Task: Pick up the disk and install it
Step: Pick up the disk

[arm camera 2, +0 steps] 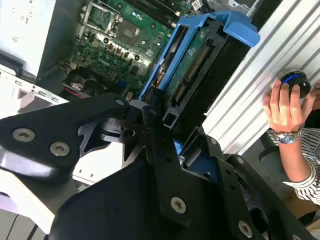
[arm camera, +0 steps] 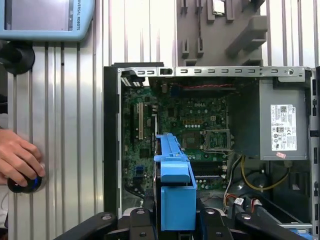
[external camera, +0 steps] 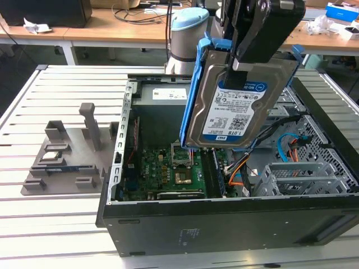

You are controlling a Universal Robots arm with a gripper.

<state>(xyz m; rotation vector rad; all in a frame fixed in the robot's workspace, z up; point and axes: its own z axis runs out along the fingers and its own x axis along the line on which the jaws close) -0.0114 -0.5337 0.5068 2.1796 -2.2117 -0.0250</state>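
"Blue plastic round brushed silver metal: is that the disk [external camera: 238, 103]?"

"Yes. It's a flat, hard slab with its white-and-blue label facing the exterior view. The pincer [external camera: 242, 63] is clamped on its upper end, one black finger on each face."

"So how does it lie from the pincer?"

"Straight below it. Its long axis is nearly upright and leans a little, with the lower end toward the exterior view's left. It hangs in the air, touching nothing but the fingers."

"Over what?"

"The open black steel case [external camera: 224, 224]. The disk's lower edge hangs above the green motherboard [external camera: 162, 168]. The perforated grey metal drive cage [external camera: 300, 176] sits lower, toward the exterior view's right and nearer the camera. I'd judge that offset, and upright versus flat, to be what matters."

"What do the arm cameras show?"

"In the first wrist view the frame is a smooth blue block [arm camera: 175, 185], edge-on over the board. The second wrist view shows the disk's green underside."

"Is anyone nearby?"

"A hand [arm camera: 17, 157] rests on a dark puck on the ribbed aluminium table, well apart from the case."
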